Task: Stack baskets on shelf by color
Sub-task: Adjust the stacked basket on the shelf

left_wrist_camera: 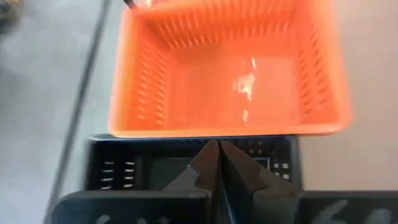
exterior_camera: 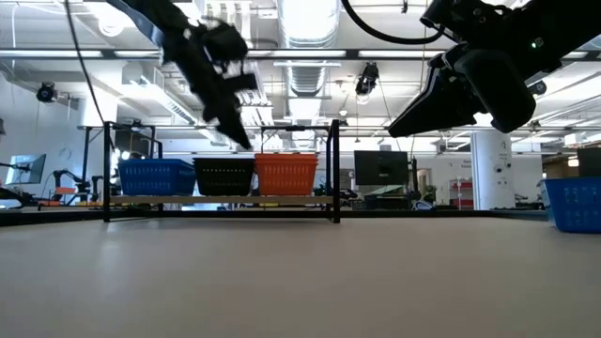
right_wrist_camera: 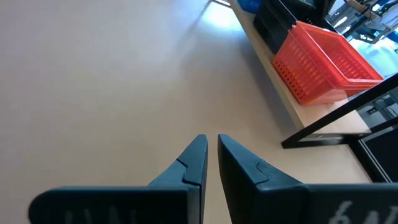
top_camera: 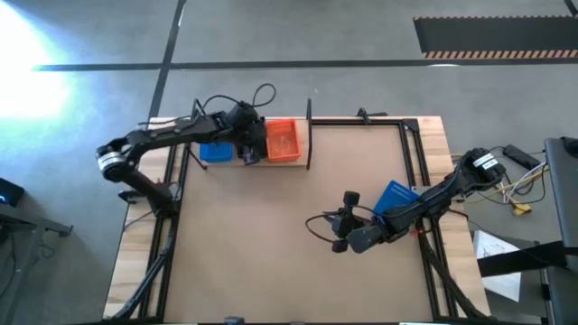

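Note:
Three baskets stand in a row on the shelf [exterior_camera: 188, 199]: blue [exterior_camera: 155, 176], black [exterior_camera: 223, 176], orange [exterior_camera: 286, 174]. From above I see the blue one [top_camera: 215, 152] and the orange one [top_camera: 282, 140]; my left arm covers the black one. My left gripper [left_wrist_camera: 217, 155] is shut and hovers just above the black basket [left_wrist_camera: 124, 168], beside the orange basket [left_wrist_camera: 230, 68]. Another blue basket [top_camera: 395, 194] sits on the table's right side, partly under my right arm. My right gripper [right_wrist_camera: 211, 146] is shut and raised over mid-table [top_camera: 348, 221], touching nothing.
Black metal uprights [top_camera: 310, 135] frame the shelf at the table's far left. A black frame runs around the tabletop [top_camera: 411, 153]. Bare brown tabletop [top_camera: 271, 244] spreads between the shelf and the near edge. Cables lie right of the table [top_camera: 519, 190].

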Robot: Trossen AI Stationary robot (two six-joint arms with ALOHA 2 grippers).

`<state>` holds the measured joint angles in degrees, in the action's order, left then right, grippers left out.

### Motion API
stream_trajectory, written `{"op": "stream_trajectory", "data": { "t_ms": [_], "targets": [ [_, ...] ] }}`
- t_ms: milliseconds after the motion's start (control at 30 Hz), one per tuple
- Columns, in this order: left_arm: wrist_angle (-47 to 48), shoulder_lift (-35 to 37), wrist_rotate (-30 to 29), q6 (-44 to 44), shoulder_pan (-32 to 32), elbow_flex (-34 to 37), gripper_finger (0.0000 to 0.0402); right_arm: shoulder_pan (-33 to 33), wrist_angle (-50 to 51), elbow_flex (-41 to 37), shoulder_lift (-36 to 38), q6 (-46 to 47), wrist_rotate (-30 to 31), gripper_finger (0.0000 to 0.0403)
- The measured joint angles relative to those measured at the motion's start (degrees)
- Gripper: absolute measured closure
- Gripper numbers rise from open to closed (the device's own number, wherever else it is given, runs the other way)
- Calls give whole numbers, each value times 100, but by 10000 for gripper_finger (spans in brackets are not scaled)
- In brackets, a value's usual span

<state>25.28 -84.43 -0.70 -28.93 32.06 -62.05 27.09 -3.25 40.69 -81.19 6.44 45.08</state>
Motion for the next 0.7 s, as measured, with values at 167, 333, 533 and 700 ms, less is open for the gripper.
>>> {"op": "stream_trajectory", "data": {
  "t_ms": [167, 333, 533, 700],
  "targets": [
    [667, 924, -1098, 592, -102, -3, 402, 0, 2, 0, -2, 29, 0, 371],
    [1511, 1456, -1427, 1424, 253, 72, 402, 0, 0, 0, -1, 51, 0, 371],
    [1235, 1306, -1538, 1670, 894, 530, 401, 0, 0, 0, 0, -39, 0, 371],
    [918, 758, -1583, 1664, 1004, 692, 401, -1, -2, 0, -2, -200, 2, 371]
  ]
}}
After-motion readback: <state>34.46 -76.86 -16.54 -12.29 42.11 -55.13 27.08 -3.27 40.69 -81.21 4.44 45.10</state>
